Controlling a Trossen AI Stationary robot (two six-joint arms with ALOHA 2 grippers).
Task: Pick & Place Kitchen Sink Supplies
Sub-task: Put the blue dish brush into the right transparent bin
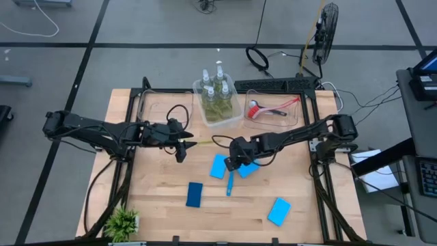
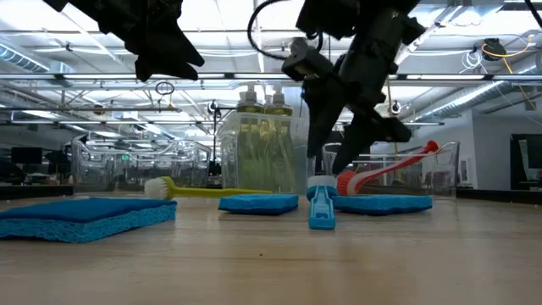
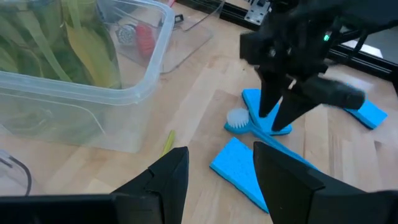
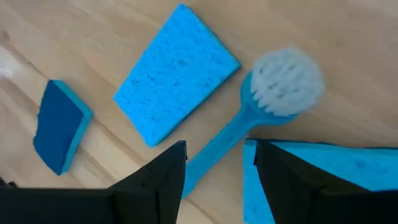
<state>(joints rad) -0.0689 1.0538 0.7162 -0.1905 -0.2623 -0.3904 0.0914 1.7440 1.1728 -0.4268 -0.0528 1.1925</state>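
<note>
Where the high view blurs it, the right wrist view shows the blue brush [image 4: 249, 127] — bristles up.

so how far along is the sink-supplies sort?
Done: pump bottles in one clear bin, red brush in the next bin. In hand: nothing; right gripper, open, hovers over the blue brush. Left: four blue sponges, that brush and the yellow-green brush. Left gripper open, empty.
</note>
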